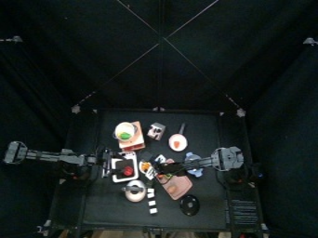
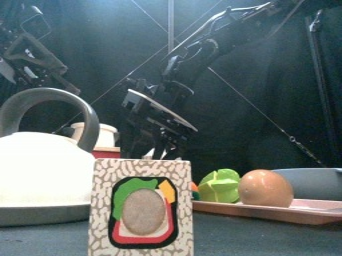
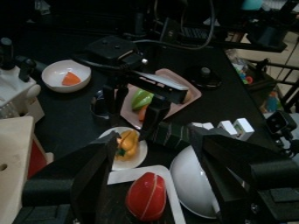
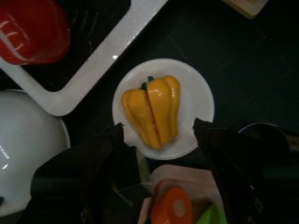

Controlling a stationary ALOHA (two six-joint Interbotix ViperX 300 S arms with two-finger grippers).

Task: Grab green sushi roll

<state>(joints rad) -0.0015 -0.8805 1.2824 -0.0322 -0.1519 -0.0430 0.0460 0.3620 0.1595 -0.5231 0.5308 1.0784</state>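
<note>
The sushi roll (image 2: 139,207) stands close at the table's front edge: a white speckled block with a black ring, red and yellow bits and a pale centre. It shows small in the top view (image 1: 152,198), in front of the kettle, and as white blocks in the left wrist view (image 3: 239,128). My right gripper (image 4: 162,144) is open, its jaws either side of a yellow pepper (image 4: 156,108) on a white plate, well behind the roll (image 1: 165,169). My left gripper (image 3: 158,166) is open and empty over a white tray (image 1: 123,175) holding a red vegetable (image 3: 146,194).
A white kettle (image 2: 40,165) stands left of the roll. A pink tray (image 2: 287,211) to the right holds a green piece and a brown egg. Further back are a plate (image 1: 125,132), a small pan (image 1: 179,142) and a bowl (image 3: 66,77).
</note>
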